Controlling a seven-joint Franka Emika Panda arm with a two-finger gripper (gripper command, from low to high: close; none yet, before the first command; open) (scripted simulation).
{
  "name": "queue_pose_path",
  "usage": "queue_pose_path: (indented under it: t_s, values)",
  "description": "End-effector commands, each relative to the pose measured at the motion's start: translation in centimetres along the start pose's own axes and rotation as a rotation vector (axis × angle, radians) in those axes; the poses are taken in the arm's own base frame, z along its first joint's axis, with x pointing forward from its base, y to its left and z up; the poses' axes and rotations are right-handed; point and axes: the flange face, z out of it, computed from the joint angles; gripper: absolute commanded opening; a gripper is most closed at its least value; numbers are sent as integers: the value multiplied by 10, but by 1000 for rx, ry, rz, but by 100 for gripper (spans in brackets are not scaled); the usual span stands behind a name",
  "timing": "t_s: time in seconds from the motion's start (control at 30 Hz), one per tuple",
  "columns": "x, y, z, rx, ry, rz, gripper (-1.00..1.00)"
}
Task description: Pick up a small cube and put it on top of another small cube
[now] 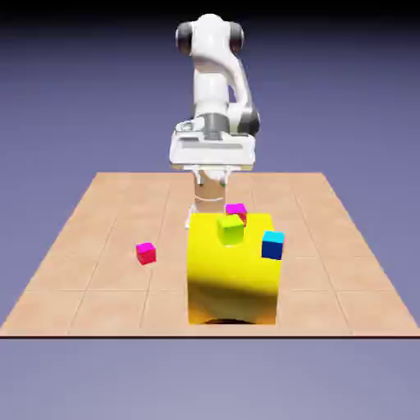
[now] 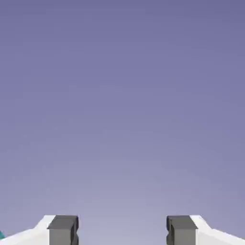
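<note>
Small cubes show only in the exterior view. A magenta cube sits at the far top edge of a big yellow block. A lime-green cube shows against the block's top, and a cyan cube at its right edge. A red-pink cube lies alone on the table to the left. My gripper hangs above and behind the block, touching none of them. In the hand view the gripper is open, with nothing but backdrop between the grey fingertips.
The tan tiled table ends just in front of the yellow block. Whether the lime-green and cyan cubes rest on the block or hover before it, I cannot tell. A teal sliver shows at the hand view's lower left edge.
</note>
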Motion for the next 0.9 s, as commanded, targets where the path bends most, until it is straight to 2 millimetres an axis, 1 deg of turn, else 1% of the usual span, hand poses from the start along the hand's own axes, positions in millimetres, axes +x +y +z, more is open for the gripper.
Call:
queue_pose_path:
  t_s: [0.0,0.1,0.17,0.3,0.37,0.47,0.53,0.63,0.7,0.83,0.87]
  values:
    - [7,17,14,-55,-39,49,0]
    - [23,72,51,-215,-157,201,0]
    - [29,111,72,-317,-236,306,0]
    - [31,194,102,-505,-394,524,0]
    - [27,237,110,-592,-473,637,0]
    - [15,299,116,-711,-591,811,0]
    - [4,338,115,-783,-668,930,0]
    - [-16,393,108,-879,-782,1112,0]
    - [-17,395,107,-882,-785,1118,0]
    - [-65,412,142,-880,-785,1118,0]
    - [-70,414,145,-882,-784,1118,0]
